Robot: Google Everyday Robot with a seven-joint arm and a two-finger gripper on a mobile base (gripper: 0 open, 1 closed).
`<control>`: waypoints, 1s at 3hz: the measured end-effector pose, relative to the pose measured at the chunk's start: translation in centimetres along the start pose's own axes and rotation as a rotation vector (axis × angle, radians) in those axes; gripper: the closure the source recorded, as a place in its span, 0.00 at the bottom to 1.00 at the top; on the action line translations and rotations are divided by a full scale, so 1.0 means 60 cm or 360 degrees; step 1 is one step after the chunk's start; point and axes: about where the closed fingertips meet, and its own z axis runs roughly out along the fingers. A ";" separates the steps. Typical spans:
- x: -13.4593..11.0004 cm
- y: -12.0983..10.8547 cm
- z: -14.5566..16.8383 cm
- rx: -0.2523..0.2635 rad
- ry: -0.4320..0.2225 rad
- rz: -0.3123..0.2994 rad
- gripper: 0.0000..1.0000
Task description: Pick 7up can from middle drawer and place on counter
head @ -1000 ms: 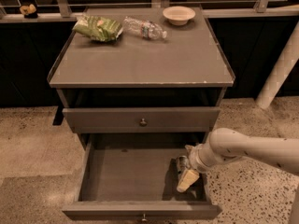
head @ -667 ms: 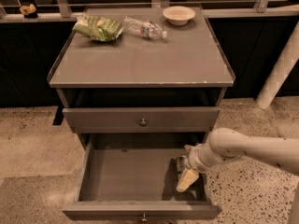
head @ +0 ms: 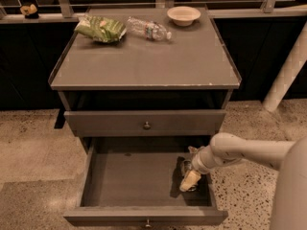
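7up can (head: 186, 168) lies inside the open middle drawer (head: 134, 178), at the drawer's right end close to the right wall. Only silvery glints of it show around the gripper, so its exact pose is hard to read; it seems to lie on the drawer floor rather than stand.

The gripper (head: 190, 181) is down in the same spot, reaching in over the drawer's right side on a pale arm (head: 240, 150) that comes from the right edge of the view. Its pale tip sits right on or against the can. It is open, but whether it is spread around the can or only touching it cannot be told from this angle.

The rest of the drawer floor is bare dark grey. Above it, the upper drawer (head: 105, 122) is shut. On the counter (head: 144, 63), along the back edge, sit a green snack bag (head: 101, 28), a clear water bottle (head: 148, 30) lying on its side, and a pale bowl (head: 183, 15).
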 end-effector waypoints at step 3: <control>0.039 0.007 0.038 -0.0156 0.0140 -0.0029 0.00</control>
